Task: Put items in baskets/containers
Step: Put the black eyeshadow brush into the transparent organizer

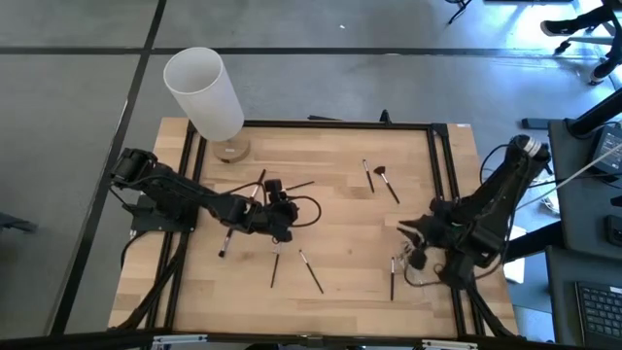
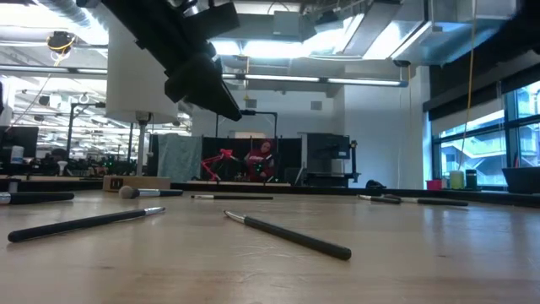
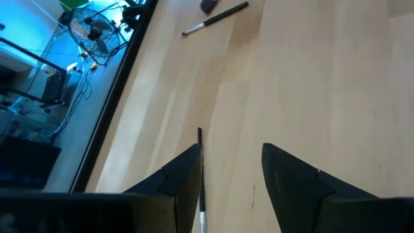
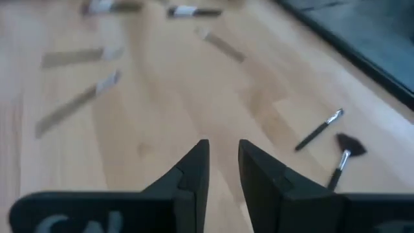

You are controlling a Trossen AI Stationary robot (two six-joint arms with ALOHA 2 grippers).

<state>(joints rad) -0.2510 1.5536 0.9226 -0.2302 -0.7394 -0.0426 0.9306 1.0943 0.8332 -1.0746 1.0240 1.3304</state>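
Makeup brushes (image 1: 311,270) scattered on wooden table (image 1: 340,233) — no legible writing

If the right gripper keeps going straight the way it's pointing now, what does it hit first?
Probably nothing but bare table. The right gripper, fingers slightly apart, points down a clear strip of wood. The fan-headed brush lies off to one side of that line, and blurred brushes to the other; depth is uncertain.

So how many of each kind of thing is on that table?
Thin dark-handled makeup brushes: at least 7 clearly visible
Dark fan-headed brush: 1
Tall white cylinder on round wooden base: 1
Total: at least 9
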